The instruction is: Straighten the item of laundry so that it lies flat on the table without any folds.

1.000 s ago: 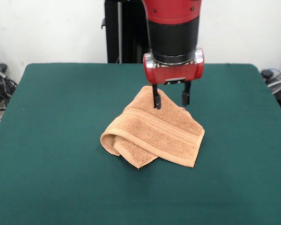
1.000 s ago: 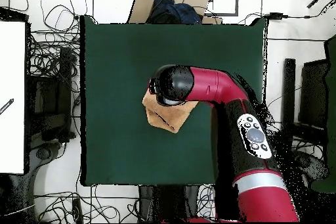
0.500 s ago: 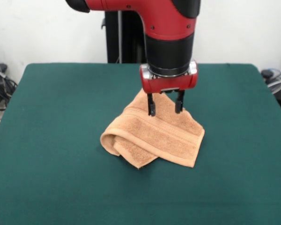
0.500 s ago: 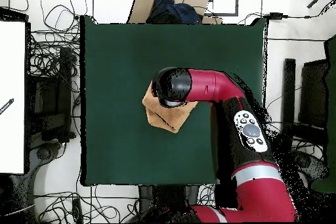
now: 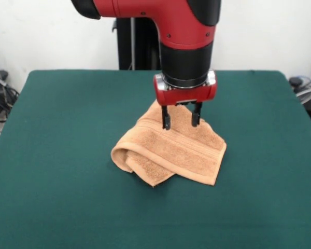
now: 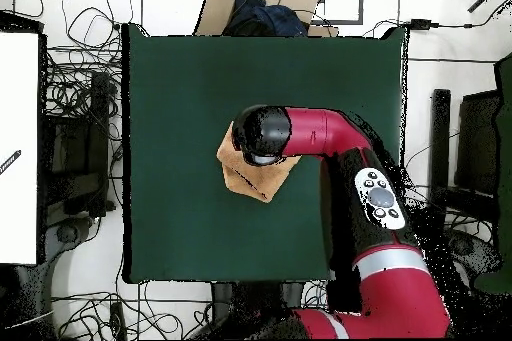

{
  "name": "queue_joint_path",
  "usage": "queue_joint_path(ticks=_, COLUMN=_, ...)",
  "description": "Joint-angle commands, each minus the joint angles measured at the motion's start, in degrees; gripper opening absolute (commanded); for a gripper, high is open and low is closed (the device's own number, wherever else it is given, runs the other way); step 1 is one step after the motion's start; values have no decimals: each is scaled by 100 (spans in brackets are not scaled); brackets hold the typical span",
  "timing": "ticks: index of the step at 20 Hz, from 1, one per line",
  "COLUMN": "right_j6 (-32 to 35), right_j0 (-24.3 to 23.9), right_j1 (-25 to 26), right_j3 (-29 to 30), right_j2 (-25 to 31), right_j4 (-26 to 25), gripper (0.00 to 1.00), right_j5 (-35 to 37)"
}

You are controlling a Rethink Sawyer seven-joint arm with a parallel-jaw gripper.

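Observation:
The item of laundry [image 5: 171, 148] is a peach-orange towel lying folded and bunched near the middle of the green table [image 5: 62, 135], with a rolled fold at its left end and a woven band across its top layer. My gripper [image 5: 181, 123] hangs open well above the towel's near half, its two black fingers [image 5: 166, 119] spread apart with nothing between them. In the overhead view the arm's head covers most of the towel [image 6: 243, 178], and the gripper itself is hidden.
Bare green table [image 6: 180, 87] surrounds the towel on all sides. Cables and boxes lie on the floor beyond the table's edges, and a cardboard box [image 6: 262, 2] sits past one edge.
The gripper has moved slightly away from the camera and lower over the towel, and its fingers have stayed wide open. The towel has not shifted.

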Motion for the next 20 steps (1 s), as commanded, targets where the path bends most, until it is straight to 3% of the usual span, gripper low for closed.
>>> queue_joint_path(ticks=1, right_j6=-162, right_j0=16, right_j1=232, right_j3=-80, right_j2=179, right_j4=-300, gripper=100, right_j5=-5)
queue_joint_path(ticks=7, right_j6=-84, right_j0=169, right_j1=522, right_j3=-367, right_j2=76, right_j4=-372, gripper=100, right_j5=85)
queue_joint_path(ticks=20, right_j6=-39, right_j0=93, right_j1=556, right_j3=-215, right_j2=121, right_j4=-331, gripper=100, right_j5=-179)
